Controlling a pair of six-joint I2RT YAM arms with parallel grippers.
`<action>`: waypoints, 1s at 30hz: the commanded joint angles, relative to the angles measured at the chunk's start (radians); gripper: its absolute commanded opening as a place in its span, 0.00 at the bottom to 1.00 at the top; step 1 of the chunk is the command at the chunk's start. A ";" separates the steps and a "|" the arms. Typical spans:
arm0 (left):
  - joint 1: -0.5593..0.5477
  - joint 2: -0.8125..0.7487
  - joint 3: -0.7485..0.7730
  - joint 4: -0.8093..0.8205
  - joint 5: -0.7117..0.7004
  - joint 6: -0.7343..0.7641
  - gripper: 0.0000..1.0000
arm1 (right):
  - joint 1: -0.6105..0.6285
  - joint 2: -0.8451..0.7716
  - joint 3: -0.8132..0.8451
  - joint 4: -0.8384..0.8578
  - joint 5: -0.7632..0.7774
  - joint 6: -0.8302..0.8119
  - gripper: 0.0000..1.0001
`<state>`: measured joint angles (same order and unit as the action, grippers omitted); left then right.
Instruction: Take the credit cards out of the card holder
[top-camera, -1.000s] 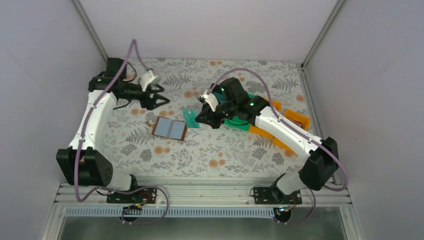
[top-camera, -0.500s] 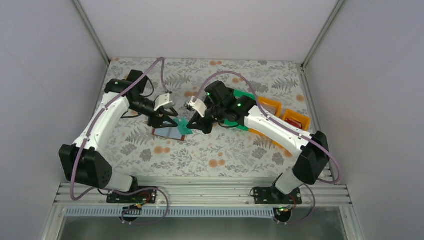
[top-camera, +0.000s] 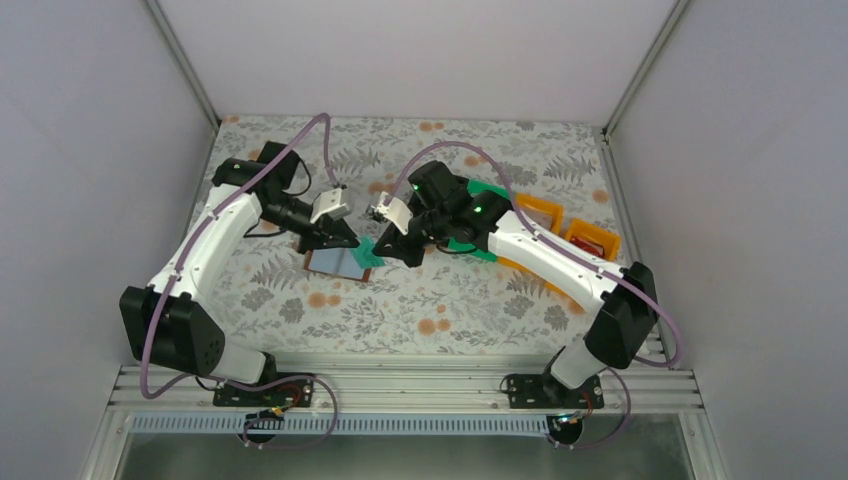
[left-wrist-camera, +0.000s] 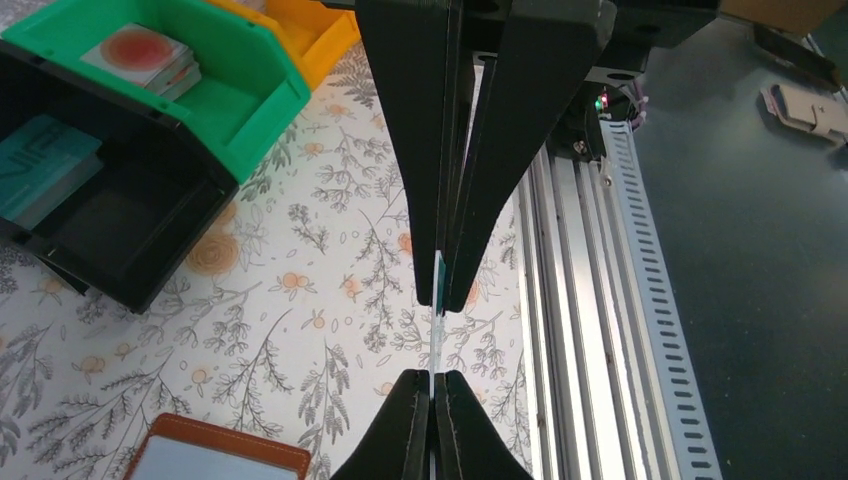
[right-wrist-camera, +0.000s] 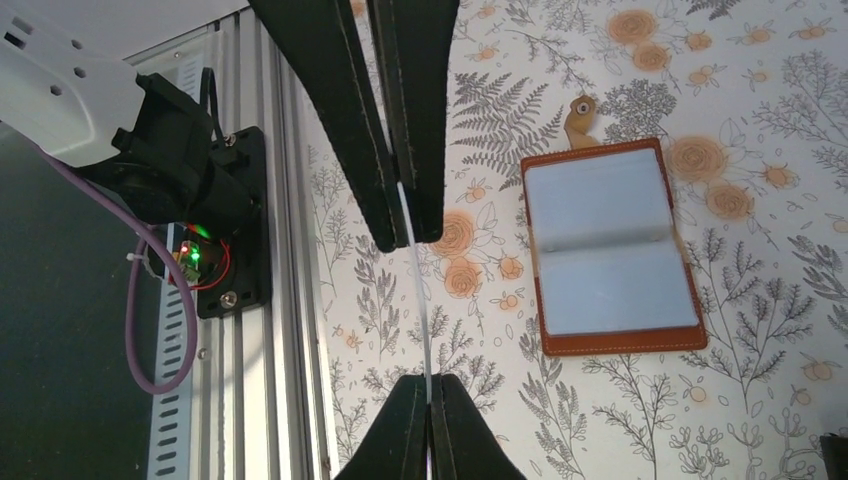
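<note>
**Two claws on one card, beside the open wallet**

In the top view the left claw (top-camera: 347, 240) and the right claw (top-camera: 388, 250) meet nose to nose near the middle of the table. Between them is a teal card (top-camera: 367, 251). Both claws are closed on it, one on each end. In both wrist views the card shows only as a thin line that runs from one pair of tips to the other, so each claw pinches it across the flat faces. I think this is the reason for the grip: a card is thin and slippery, and a pinch on the faces keeps it from turning.

The wallet (right-wrist-camera: 615, 250) lies open and flat on the flowered table (right-wrist-camera: 780, 420), at about 8 o'clock from the card, with its pale inside up. The card is fully out of it. I cannot tell if other cards are in the slots.

From the card, at about 3 o'clock, stand the bins. In the left wrist view the green bin (left-wrist-camera: 250, 110) holds cards with a red circle, the black bin (left-wrist-camera: 190, 215) holds teal cards, and the orange bin (left-wrist-camera: 320, 30) is behind them. Probably the cards are sorted there.

It looks to me like a handover. One claw must let go before the other pulls, otherwise the card can bend or slip.
</note>
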<state>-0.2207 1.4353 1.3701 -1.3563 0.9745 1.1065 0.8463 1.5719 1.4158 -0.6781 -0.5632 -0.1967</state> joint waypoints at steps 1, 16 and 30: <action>-0.003 0.008 0.011 -0.001 0.070 -0.023 0.02 | 0.012 -0.038 0.011 0.032 0.075 -0.003 0.04; 0.184 0.075 0.143 0.543 0.126 -1.133 0.02 | 0.084 -0.187 -0.002 0.384 0.656 -0.066 0.56; 0.222 0.076 0.066 0.764 0.191 -1.680 0.02 | 0.208 0.071 0.015 0.709 0.978 -0.572 0.71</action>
<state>0.0017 1.5398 1.4296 -0.6548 1.1358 -0.4416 1.0424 1.5723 1.3834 -0.0292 0.3126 -0.6289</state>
